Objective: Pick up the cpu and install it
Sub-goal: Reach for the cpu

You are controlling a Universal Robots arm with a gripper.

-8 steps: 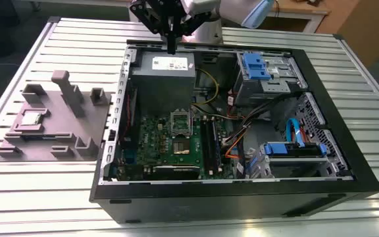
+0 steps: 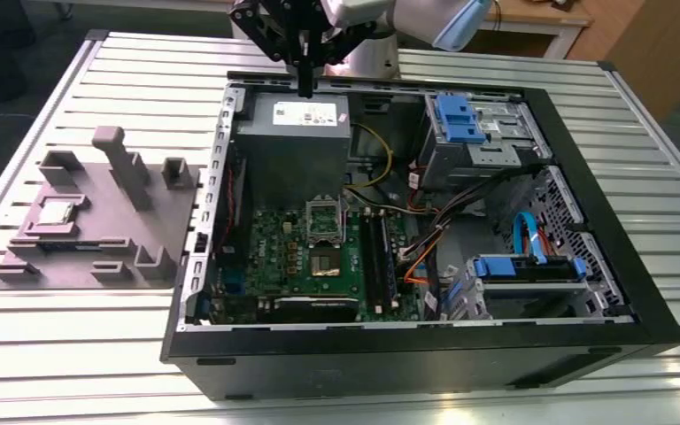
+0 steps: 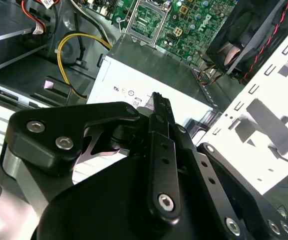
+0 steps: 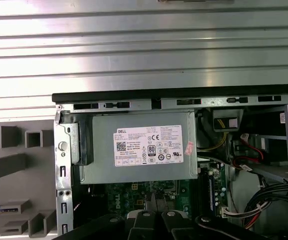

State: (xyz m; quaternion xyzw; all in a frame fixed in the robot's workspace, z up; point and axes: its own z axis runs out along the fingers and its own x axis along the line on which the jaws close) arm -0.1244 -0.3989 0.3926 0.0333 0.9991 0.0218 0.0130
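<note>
Pincer [image 2: 305,87]: together, empty, hanging near the grey box [image 2: 293,142].
Cpu [image 2: 57,212]: on the fixture [image 2: 104,257], 8 o'clock of pincer.
Risk: tips left unparted could knock the cpu askew.

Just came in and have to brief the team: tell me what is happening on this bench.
A robot arm is working over an open computer case. Its gripper, shut with nothing in it, hangs above the grey power supply at the case's back edge. The cpu lies on the grey fixture plate to the exterior view's left of the case, apart from the gripper. The socket on the green board looks empty.
</note>
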